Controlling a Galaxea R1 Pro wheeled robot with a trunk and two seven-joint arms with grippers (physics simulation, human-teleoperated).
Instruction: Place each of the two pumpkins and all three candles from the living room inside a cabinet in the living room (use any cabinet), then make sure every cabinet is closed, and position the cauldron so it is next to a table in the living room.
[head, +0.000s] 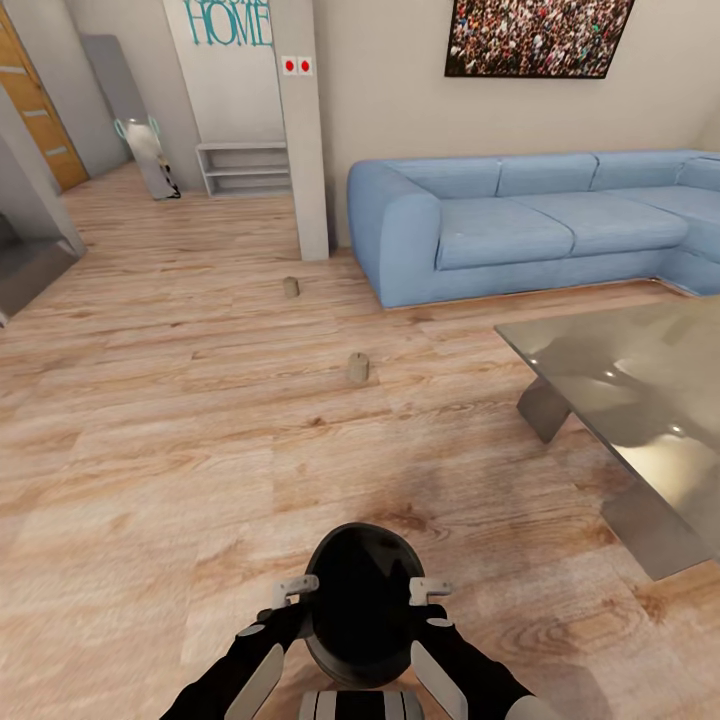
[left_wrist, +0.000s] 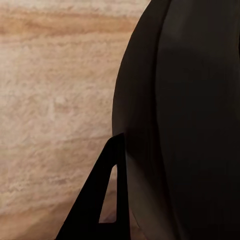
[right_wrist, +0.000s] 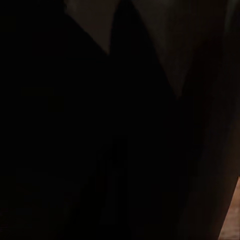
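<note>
Black cauldron (head: 362, 600) held low in front of trunk, pressed between left gripper (head: 297, 590) and right gripper (head: 430, 590), one on each side. Jaw state of either: cannot tell. Two tan candles (head: 357, 368) (head: 291, 287) upright on wood floor (head: 150, 450), well apart. Glass table (head: 640, 400) to right, before blue sofa (head: 520, 220).

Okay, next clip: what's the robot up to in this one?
The robot holds a squat, round matte-black cauldron in front of its trunk, with the left hand and right hand pressed against opposite sides. Whether each hand is clamped on it is unclear. Two stubby tan candles stand on the wooden floor ahead. The grey glass-topped coffee table is to the right, before a blue sofa.
</note>
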